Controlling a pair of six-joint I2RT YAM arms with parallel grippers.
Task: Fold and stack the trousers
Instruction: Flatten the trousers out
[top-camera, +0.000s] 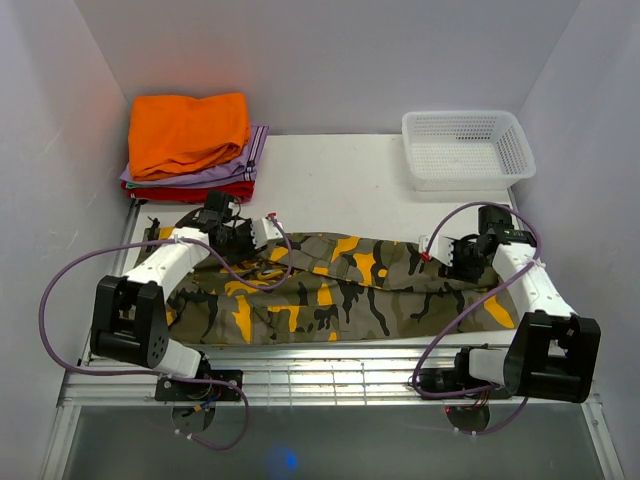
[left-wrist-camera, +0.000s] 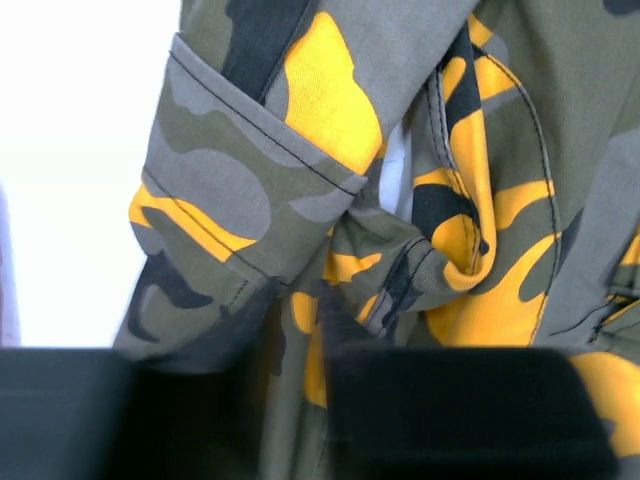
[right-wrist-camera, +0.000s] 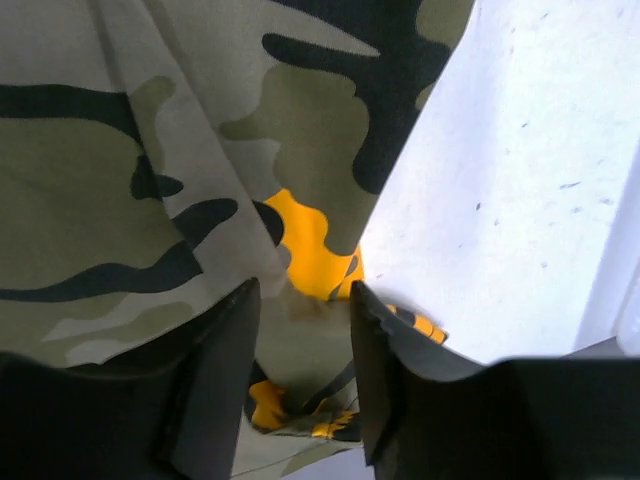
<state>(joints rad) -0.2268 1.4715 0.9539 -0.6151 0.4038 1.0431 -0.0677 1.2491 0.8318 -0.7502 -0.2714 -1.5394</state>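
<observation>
Matt cloth trousers (top-camera: 340, 290) (stitched seams), plastic mesh basket (top-camera: 465, 150)

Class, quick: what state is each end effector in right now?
Left end effector: slightly open and opening, over the trousers.
Right end effector: fabric in the gap; grip cannot be told.

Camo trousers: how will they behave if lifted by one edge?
Likely floppy: the trousers lie creased and bunched into folds, so they'd probably drape and sag. Probably not slippery: the cloth looks like matte twill with stitched seams.
</observation>
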